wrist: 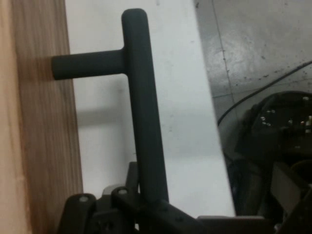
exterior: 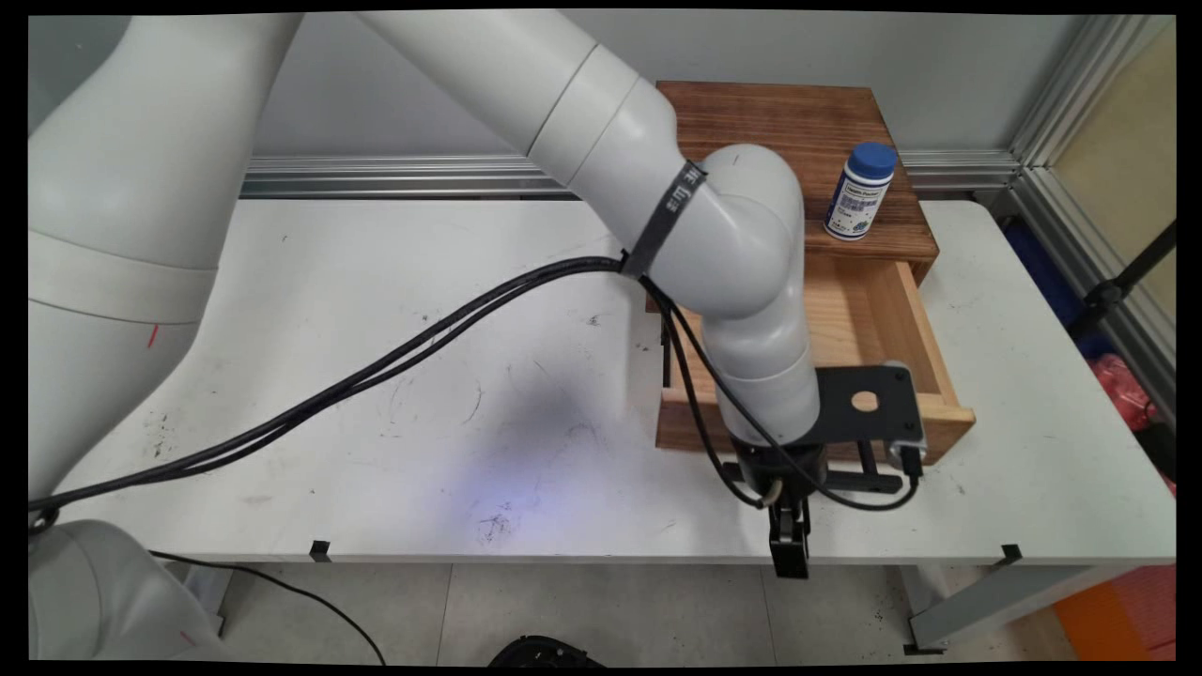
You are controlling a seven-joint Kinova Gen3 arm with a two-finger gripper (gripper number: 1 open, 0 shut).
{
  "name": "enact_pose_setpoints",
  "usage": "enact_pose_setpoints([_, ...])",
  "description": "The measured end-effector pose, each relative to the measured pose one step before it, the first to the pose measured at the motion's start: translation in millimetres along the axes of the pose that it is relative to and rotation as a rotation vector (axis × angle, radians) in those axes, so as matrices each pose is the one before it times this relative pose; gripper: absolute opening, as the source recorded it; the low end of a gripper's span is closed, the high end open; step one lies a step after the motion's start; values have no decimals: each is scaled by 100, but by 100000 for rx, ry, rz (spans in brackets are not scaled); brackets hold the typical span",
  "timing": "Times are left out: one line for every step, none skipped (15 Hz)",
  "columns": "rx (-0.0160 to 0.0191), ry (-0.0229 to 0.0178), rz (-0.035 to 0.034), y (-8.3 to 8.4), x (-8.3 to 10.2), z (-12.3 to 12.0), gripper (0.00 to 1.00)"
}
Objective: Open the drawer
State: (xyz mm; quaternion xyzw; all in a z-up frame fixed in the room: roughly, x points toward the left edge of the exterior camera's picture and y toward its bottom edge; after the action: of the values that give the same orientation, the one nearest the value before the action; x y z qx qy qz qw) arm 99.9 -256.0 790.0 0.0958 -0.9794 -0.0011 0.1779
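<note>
Blue-capped bottle (exterior: 859, 191) — atop wooden cabinet (exterior: 798, 122)

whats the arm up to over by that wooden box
The white arm reaches down at the front of a small wooden cabinet on the white table. Its pincer is closed on the dark bar handle of the drawer, which stands pulled out and looks empty where it shows. A white bottle with a blue cap stands upright on top of the cabinet.
</note>
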Motion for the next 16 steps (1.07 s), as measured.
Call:
enact_pose_setpoints([-414, 109, 193, 397, 17, 6, 100])
enact_pose_setpoints([-336, 82, 151, 320, 12, 1, 100])
enact_pose_setpoints([-392, 106, 207, 361, 12, 1, 100])
enact_pose_setpoints([-364, 90, 157, 338, 21, 1, 100])
enact_pose_setpoints([-295, 70, 180, 271, 28, 1, 100])
enact_pose_setpoints([-330, 85, 127, 297, 24, -1, 100])
enact_pose_setpoints([-421, 107, 138, 301, 35, 6, 100])
enact_pose_setpoints([-399, 68, 46, 253, 21, 4, 100])
enact_pose_setpoints([-278, 39, 33, 173, 7, 5, 100])
enact_pose_setpoints([-399, 52, 51, 244, 11, 9, 100])
enact_pose_setpoints([-341, 130, 62, 248, 16, -6, 100])
enact_pose_setpoints([-218, 111, 45, 204, 8, -9, 100])
enact_pose_setpoints([-131, 115, 29, 155, 8, -19, 100])
enact_pose_setpoints([-92, 74, -44, 98, -5, -10, 100])
enact_pose_setpoints([-132, 76, -86, 142, -8, -21, 100])
enact_pose_setpoints([-195, 126, -79, 167, -5, -32, 100])
